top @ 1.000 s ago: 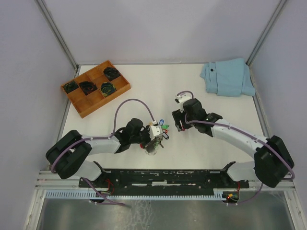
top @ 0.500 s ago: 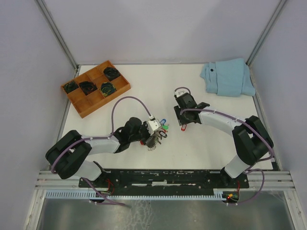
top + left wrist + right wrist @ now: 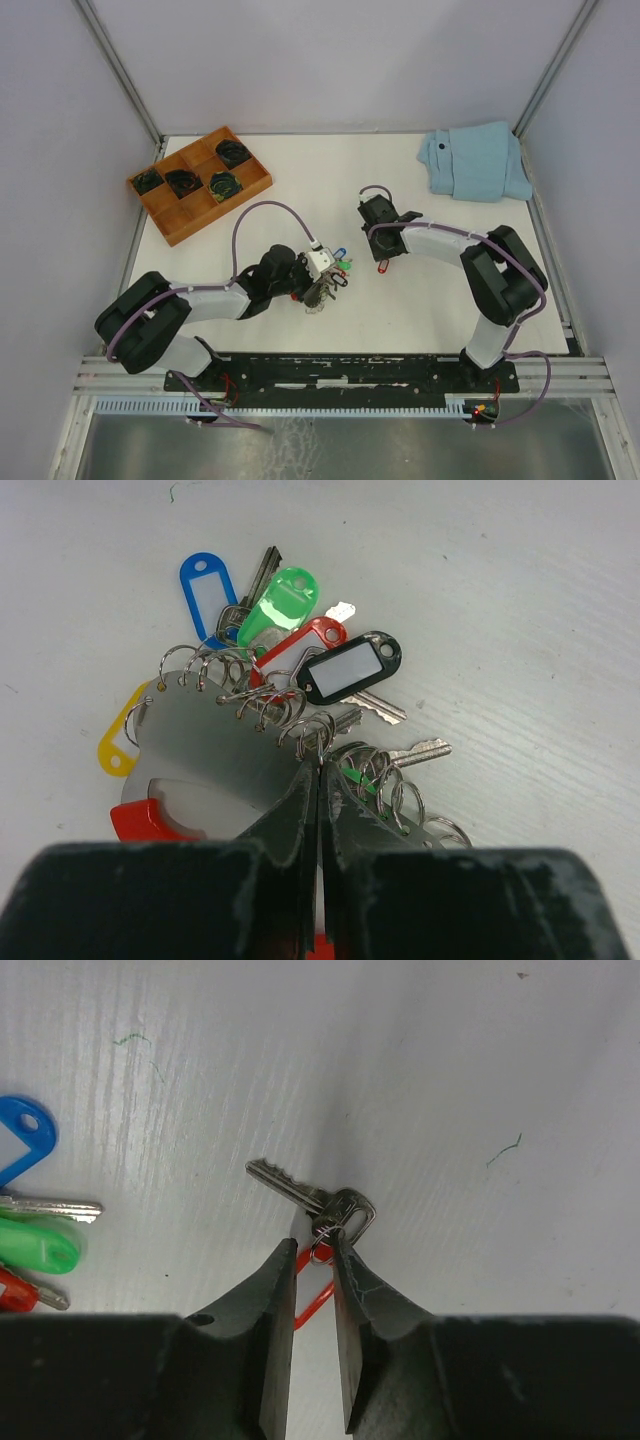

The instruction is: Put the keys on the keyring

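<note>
My left gripper (image 3: 324,286) (image 3: 320,765) is shut on one small ring of the keyring (image 3: 215,735). The keyring is a grey plate lined with rings, with a red band (image 3: 150,822) and blue (image 3: 205,585) and yellow (image 3: 118,738) tags. The green-tagged key (image 3: 282,600) (image 3: 40,1252) lies against the bunch; whether it is attached, I cannot tell. The silver key (image 3: 312,1198) with the red tag (image 3: 316,1288) (image 3: 383,266) rests on the table. My right gripper (image 3: 381,256) (image 3: 315,1243) stands narrowly open astride its small ring and tag.
A wooden tray (image 3: 220,214) with dark coiled items sits at the back left. A folded light-blue cloth (image 3: 476,160) lies at the back right. A black-framed tag (image 3: 352,666) and a second red tag (image 3: 300,648) belong to the bunch.
The right arm has folded its elbow in to the left and its gripper has come down; the red-tagged key now shows on the table. The left gripper has edged toward the back with the keyring.
</note>
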`<action>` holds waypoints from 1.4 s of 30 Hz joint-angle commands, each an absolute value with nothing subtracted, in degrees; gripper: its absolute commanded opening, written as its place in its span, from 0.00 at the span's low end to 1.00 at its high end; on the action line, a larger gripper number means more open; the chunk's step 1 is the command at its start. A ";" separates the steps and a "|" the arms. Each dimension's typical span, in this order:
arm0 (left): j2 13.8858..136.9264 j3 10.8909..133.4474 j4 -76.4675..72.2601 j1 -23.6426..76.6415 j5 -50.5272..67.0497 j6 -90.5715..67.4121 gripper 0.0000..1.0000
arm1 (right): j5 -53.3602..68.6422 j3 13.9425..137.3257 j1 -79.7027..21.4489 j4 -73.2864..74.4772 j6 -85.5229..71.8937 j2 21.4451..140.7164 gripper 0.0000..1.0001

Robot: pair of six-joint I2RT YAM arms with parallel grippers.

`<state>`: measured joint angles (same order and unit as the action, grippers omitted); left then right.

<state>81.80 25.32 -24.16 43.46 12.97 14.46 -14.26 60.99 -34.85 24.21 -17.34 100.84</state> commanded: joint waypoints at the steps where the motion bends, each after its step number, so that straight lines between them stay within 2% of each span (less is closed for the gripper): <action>1: 81.15 26.83 -25.74 43.23 12.61 13.05 0.03 | -16.22 63.55 -34.72 23.35 -18.43 101.83 0.28; 7: 81.16 26.90 -25.49 43.24 13.01 13.07 0.03 | -17.61 63.63 -34.73 24.10 -18.68 102.25 0.25; 18: 81.17 27.33 -24.57 43.23 14.59 13.77 0.03 | -16.23 62.36 -34.73 25.86 -17.02 97.94 0.01; 31: 78.84 25.87 -26.05 42.19 17.05 13.35 0.03 | 3.36 53.79 -35.96 27.50 -13.65 83.65 0.01; 38: 78.40 25.43 -26.82 41.85 17.46 12.84 0.03 | 2.61 53.58 -42.28 39.19 -16.51 76.85 0.01; 42: 78.05 25.37 -26.80 41.83 18.01 12.69 0.03 | 2.89 54.08 -43.58 43.12 -18.51 77.11 0.01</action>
<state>80.05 25.32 -22.87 42.11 16.21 14.44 2.31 52.75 -42.87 37.32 -15.84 77.87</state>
